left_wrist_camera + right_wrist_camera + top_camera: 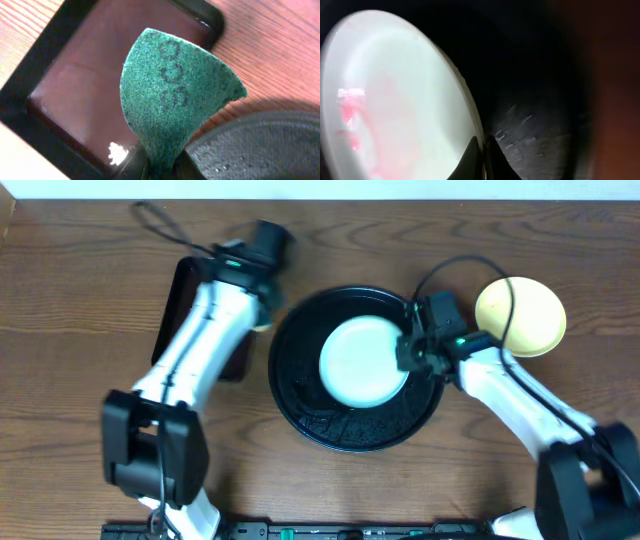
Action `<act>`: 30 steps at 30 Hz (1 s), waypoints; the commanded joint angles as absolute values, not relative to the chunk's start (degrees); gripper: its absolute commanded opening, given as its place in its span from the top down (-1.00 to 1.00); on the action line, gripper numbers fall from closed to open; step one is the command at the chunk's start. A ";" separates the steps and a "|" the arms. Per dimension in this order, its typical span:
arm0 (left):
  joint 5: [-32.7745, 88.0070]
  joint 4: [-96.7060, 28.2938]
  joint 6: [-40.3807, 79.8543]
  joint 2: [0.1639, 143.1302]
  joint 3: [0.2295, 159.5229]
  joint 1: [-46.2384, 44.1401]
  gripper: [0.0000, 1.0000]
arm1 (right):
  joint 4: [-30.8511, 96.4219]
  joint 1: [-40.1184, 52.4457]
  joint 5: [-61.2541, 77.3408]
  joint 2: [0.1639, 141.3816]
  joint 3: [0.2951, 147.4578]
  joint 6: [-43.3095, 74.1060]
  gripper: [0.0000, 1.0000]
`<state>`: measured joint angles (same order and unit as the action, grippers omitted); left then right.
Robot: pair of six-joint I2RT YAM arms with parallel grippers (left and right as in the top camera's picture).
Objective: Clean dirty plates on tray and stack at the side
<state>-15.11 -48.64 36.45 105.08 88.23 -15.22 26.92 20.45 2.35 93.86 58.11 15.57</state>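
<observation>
A pale mint-blue plate with red smears lies in the round black tray. My right gripper is shut on the plate's right rim, one finger inside and one outside. A pale yellow plate sits on the table to the right of the tray. My left gripper is between the rectangular tray and the round tray, shut on a green scouring pad that sticks up from its jaws. A second mint-blue plate does not show.
A smaller rectangular black tray lies left of the round tray, under my left arm; it also shows in the left wrist view. Cables loop over the wooden table at the back left and by the right arm.
</observation>
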 commanded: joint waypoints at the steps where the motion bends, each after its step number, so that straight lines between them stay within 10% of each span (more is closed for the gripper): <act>1: -2.76 -48.84 28.10 104.73 89.14 -7.05 0.85 | 28.25 24.01 -13.56 87.13 64.01 5.37 0.98; 20: -1.43 -46.52 18.87 105.80 88.36 7.86 0.84 | 3.20 51.55 -62.98 83.29 68.69 -52.05 0.97; 30: 3.66 -45.87 17.78 107.59 87.72 7.97 0.84 | 0.01 56.40 -65.19 83.29 68.69 -60.01 0.98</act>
